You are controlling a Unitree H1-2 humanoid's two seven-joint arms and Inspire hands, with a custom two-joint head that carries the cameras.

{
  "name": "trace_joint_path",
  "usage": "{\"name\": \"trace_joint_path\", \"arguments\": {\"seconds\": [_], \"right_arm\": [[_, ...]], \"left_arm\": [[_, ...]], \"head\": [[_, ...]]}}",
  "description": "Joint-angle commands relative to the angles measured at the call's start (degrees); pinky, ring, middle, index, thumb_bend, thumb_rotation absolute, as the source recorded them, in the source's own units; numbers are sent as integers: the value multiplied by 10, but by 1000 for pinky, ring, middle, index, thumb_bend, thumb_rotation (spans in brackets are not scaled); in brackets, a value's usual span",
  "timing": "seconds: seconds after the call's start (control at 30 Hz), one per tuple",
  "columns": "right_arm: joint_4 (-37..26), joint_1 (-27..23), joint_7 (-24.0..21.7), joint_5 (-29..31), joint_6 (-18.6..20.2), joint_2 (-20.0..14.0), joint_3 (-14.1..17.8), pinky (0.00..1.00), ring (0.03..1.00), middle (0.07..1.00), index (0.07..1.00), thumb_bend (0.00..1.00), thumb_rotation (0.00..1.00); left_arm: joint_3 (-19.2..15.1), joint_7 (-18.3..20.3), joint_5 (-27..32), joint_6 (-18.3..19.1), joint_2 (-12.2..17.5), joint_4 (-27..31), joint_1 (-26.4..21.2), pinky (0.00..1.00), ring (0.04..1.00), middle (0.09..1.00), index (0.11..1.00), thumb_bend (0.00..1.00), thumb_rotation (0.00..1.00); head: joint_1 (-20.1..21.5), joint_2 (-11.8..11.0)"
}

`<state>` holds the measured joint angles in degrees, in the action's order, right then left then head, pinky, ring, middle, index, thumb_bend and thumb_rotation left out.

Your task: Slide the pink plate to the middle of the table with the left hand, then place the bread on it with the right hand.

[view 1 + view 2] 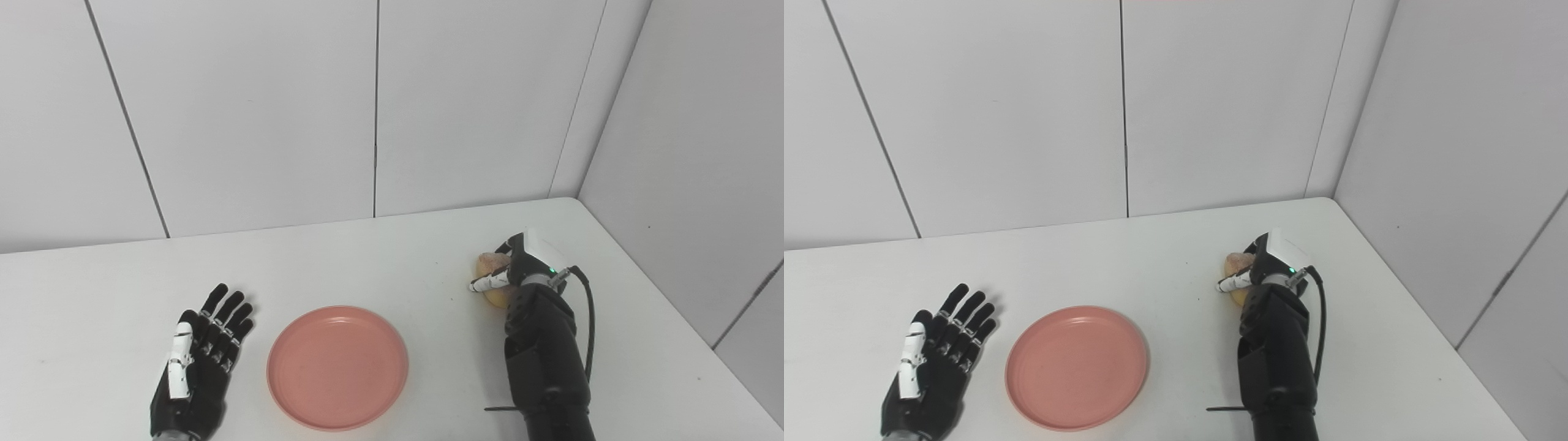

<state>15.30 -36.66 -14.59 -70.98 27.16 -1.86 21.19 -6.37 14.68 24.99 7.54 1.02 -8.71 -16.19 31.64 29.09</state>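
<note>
A pink plate (pixel 337 366) lies flat on the white table (pixel 367 263), near the front edge and roughly mid-width. My left hand (pixel 199 361) rests palm up to the left of it, fingers spread, open and holding nothing, a small gap away from the rim. At the right, my right hand (pixel 517 266) is curled over a brownish-yellow bread roll (pixel 491 264) with its fingers closed around it. Most of the bread is hidden under the hand. The roll appears to sit on or just above the tabletop.
White wall panels stand behind the table and along its right side. The table's right edge runs close to my right arm (pixel 545 361). A black cable (pixel 589 331) loops beside that wrist.
</note>
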Motion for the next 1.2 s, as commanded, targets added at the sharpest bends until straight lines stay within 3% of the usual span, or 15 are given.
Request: {"name": "trace_joint_path", "arguments": {"seconds": [0.0,0.2,0.4,0.67,0.9,1.17], "right_arm": [[-25,-16,1,-6,-2,-6,-6,283,368,459,486,516,126],[-35,-16,-12,-11,-2,-2,-3,292,374,455,529,522,4],[-55,-14,-21,-10,-2,-2,-10,289,372,467,512,526,0],[-134,-12,-50,-7,-3,9,-37,261,337,456,525,523,0],[-199,-7,-86,-24,-3,28,-78,256,324,445,531,521,0],[-261,14,-112,-14,-3,43,-162,247,327,430,523,524,0]], "left_arm": [[1,-6,-3,8,-4,-14,17,939,895,892,878,335,1000],[0,-5,-1,7,-5,-15,17,939,893,889,878,340,1000],[1,-4,-2,7,-6,-15,18,938,892,888,880,343,1000],[7,-7,-9,2,-10,-9,22,927,889,888,881,349,1000],[15,-13,-22,-2,-15,-1,27,915,883,884,870,357,1000],[25,-32,-33,4,-28,18,36,915,881,883,868,378,1000]], "head": [[-1,0],[-3,1],[-8,2],[-23,2],[-46,4],[-86,10]]}}
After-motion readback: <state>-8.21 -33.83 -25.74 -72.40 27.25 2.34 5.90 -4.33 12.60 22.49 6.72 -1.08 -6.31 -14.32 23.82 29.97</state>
